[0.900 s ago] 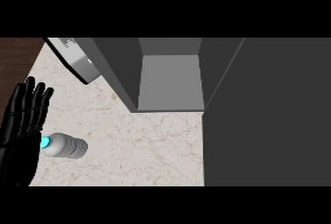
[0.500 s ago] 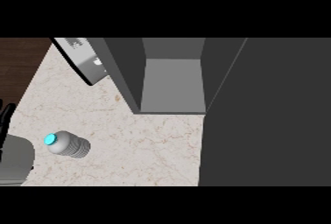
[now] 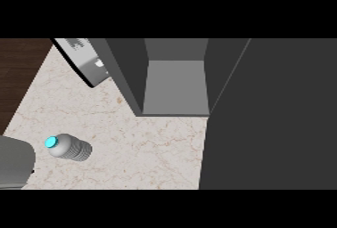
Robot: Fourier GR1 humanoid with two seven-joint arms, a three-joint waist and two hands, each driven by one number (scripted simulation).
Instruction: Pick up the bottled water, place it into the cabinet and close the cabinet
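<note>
The bottled water [image 3: 70, 148] stands on the pale marble counter [image 3: 145, 147] at the lower left, a ribbed clear bottle with a cyan cap on top. A grey forearm [image 3: 13, 162] enters at the lower left corner, just left of the bottle; its hand is out of the picture. No right arm shows. The grey cabinet [image 3: 175, 87] stands open at the upper middle, its floor bare, well to the right of and beyond the bottle.
The cabinet's dark door [image 3: 270, 116] fills the right side of the view. A flat silver appliance [image 3: 82, 60] lies at the upper left. Dark wooden floor [image 3: 16, 71] shows past the counter's left edge.
The black left hand that stood open beside the bottle has left the view; only its grey forearm shows at the lower left. The bottle stays where it was.
</note>
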